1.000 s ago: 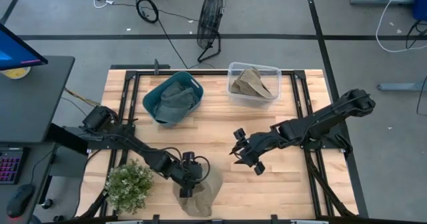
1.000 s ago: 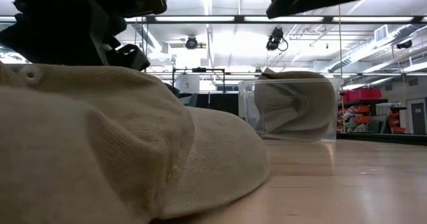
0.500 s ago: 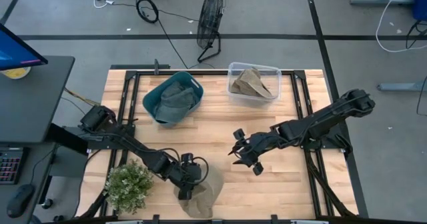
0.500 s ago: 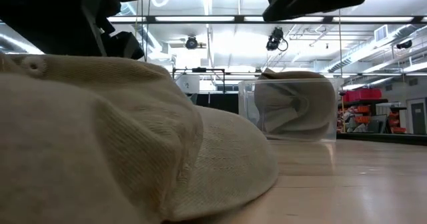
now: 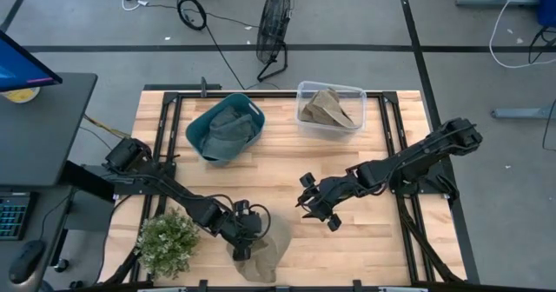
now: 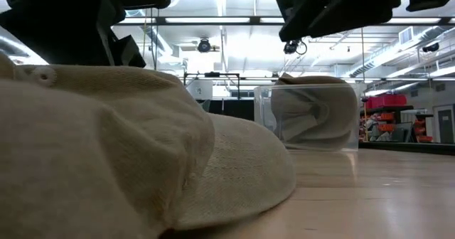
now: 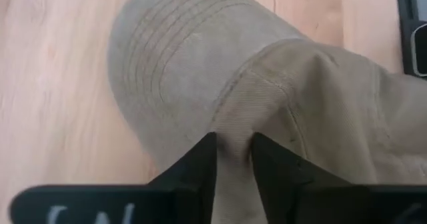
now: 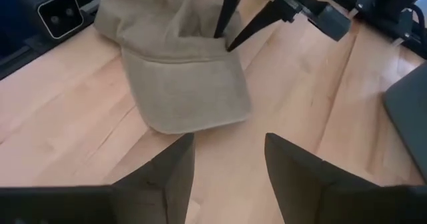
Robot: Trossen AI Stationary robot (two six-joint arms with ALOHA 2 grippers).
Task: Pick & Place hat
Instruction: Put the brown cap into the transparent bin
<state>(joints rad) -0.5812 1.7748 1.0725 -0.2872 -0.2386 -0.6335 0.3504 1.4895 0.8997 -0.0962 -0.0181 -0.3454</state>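
Two arms, one job: my left end effector (image 7: 233, 159) pinches the tan hat (image 5: 263, 248) at the tabletop's (image 5: 373, 240) near edge for lifting — the right end effector (image 8: 227, 157), fingers spread, waits mid-table.

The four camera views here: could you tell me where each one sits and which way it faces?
High view: above the table, looking straight down; both arms, tan hat.
Low view: table height, looking level across; hat, clear bin, arms overhead.
Left wrist view: over the hat, left gripper pinching its crown.
Right wrist view: right gripper open, facing the hat and the left arm's fingers.
All four share the hat.
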